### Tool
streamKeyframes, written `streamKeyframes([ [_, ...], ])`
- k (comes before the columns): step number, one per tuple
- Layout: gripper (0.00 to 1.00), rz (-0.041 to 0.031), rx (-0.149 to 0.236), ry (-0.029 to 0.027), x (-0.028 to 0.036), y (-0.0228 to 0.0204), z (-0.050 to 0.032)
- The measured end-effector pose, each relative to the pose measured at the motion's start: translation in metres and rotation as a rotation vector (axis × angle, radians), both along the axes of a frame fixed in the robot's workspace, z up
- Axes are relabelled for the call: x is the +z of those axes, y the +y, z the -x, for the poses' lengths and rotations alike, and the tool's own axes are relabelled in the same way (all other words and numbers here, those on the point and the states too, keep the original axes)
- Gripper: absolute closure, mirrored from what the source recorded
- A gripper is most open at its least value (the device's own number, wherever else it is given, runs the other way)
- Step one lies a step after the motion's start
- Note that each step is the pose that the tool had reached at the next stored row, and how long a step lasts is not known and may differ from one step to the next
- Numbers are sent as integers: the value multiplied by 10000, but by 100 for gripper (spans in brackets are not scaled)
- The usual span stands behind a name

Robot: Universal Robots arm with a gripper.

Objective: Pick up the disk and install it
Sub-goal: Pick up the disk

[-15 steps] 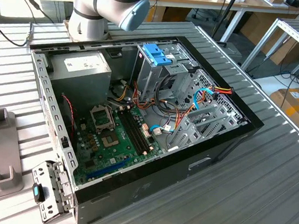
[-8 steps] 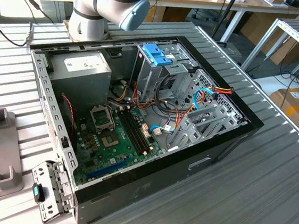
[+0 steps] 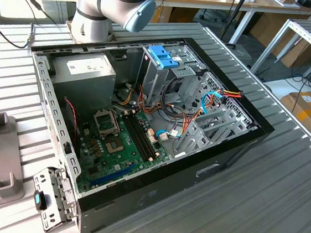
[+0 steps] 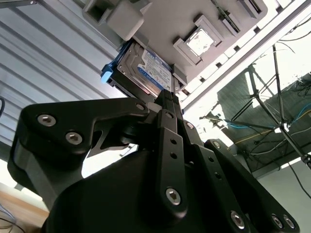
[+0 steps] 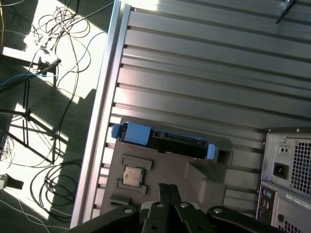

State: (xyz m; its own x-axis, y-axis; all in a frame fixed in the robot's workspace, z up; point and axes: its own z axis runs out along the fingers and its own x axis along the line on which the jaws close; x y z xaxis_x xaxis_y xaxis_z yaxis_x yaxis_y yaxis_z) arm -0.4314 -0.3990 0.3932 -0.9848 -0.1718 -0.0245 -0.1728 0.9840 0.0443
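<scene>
Pick-up not begun: disk in its holder, hand empty above it.
In both wrist views the flat silver-metal disk [image 4: 146,73], with its white-and-blue label and blue plastic side rails, stands on edge in a slot of the grey plastic holder [image 5: 165,170], close to the ribbed metal counter [image 5: 204,73] edge. The black hand [image 4: 169,97] hangs over it, fingers pressed together on nothing, apart from the disk. In the exterior view the open black computer case [image 3: 217,167] holds no disk; grasp and installation both remain.

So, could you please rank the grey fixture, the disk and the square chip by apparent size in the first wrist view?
Largest is the grey fixture, then the disk standing in it, and smallest the square chip.
</scene>
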Motion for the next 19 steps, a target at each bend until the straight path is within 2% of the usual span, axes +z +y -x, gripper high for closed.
streamKeyframes([
  [19,89,0,645,0,0,0,0],
])
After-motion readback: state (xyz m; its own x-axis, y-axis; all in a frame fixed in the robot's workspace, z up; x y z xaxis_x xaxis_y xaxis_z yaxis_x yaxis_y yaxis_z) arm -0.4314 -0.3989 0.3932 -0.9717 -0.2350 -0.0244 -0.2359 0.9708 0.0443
